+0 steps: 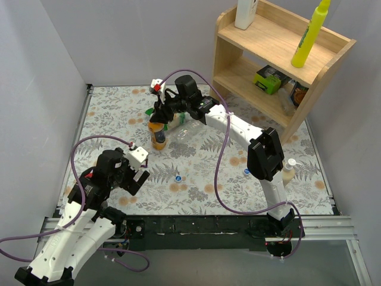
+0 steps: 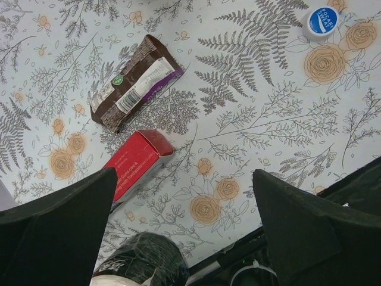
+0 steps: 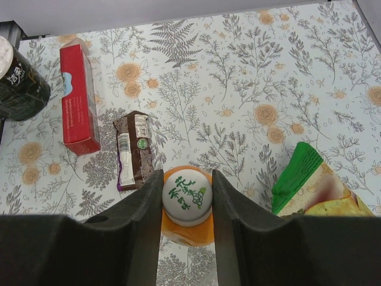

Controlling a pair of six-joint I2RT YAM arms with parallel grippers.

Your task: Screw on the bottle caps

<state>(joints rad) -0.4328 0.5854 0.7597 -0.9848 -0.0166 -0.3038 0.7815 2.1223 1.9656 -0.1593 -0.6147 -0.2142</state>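
A small bottle of orange liquid [image 1: 158, 138] stands upright at the middle back of the mat. A whitish cap with green marks [image 3: 187, 193] sits on top of that bottle [image 3: 189, 233]. My right gripper [image 3: 186, 196] is shut on this cap from the side, one finger on each side; it also shows in the top view [image 1: 159, 118]. A clear bottle [image 1: 191, 133] lies on its side just right of the orange one. Two blue caps lie loose on the mat [image 1: 178, 177] [image 1: 246, 171]; one shows in the left wrist view [image 2: 322, 21]. My left gripper [image 1: 136, 174] [image 2: 184, 229] is open and empty above the mat.
A red box [image 2: 136, 159], a brown snack bar [image 2: 134, 83] and a dark can [image 2: 143, 262] lie under the left gripper. A green snack bag [image 3: 306, 179] lies beside the orange bottle. A cream pump bottle [image 1: 287, 171] stands by the right arm. A wooden shelf [image 1: 250, 74] stands at the back right.
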